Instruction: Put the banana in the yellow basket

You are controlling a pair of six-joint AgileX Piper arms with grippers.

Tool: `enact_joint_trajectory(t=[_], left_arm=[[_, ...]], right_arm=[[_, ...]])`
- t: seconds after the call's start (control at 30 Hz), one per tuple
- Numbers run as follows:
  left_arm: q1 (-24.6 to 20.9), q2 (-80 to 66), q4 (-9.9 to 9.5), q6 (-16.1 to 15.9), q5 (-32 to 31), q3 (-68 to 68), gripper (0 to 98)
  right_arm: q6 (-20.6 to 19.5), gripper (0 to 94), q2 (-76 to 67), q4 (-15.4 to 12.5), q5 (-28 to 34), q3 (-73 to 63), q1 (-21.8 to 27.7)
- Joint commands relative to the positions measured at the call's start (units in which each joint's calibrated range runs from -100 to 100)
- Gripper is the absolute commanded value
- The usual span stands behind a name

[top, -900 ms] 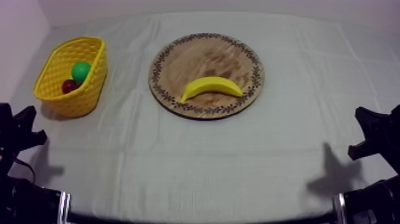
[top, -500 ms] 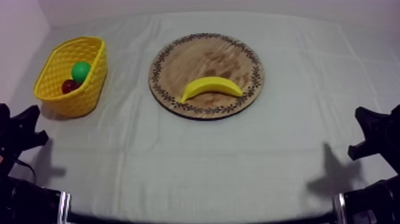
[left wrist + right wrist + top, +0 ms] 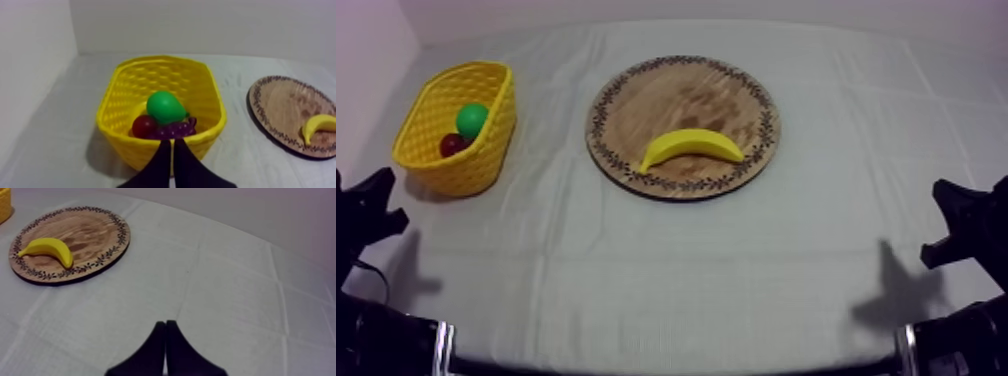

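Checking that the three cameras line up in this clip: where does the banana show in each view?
Top view: the banana lies on the wooden board, on the half nearer the camera, to the right of the yellow basket.
Left wrist view: the banana lies on the board, off to one side of the basket.
Right wrist view: the banana lies on the board, close to its rim.
Shared landmark: the board's patterned rim.

Overhead slant, two low wrist views, board (image 3: 676,95) shared by all

Green pear (image 3: 166,106), small red fruit (image 3: 143,125), bunch of grapes (image 3: 176,130): lay clustered, touching. Tabletop (image 3: 666,270): grey-white cloth.
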Motion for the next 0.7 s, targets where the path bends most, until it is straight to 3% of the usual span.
enact_joint_trajectory(t=[0.0, 0.3, 0.67], left_arm=[[0.2, 2.7, -0.41, 1.0, 0.2, -3.7, 0.0], [3.0, 19.1, -0.63, 3.2, 3.7, -25.9, 0.0], [7.8, 43.6, -2.29, 6.5, 15.0, -58.1, 0.0]], right_arm=[[0.0, 0.3, 0.0, 0.0, 0.0, 0.0, 0.0], [0.0, 0.3, 0.0, 0.0, 0.0, 0.0, 0.0], [0.0, 0.3, 0.0, 0.0, 0.0, 0.0, 0.0]])
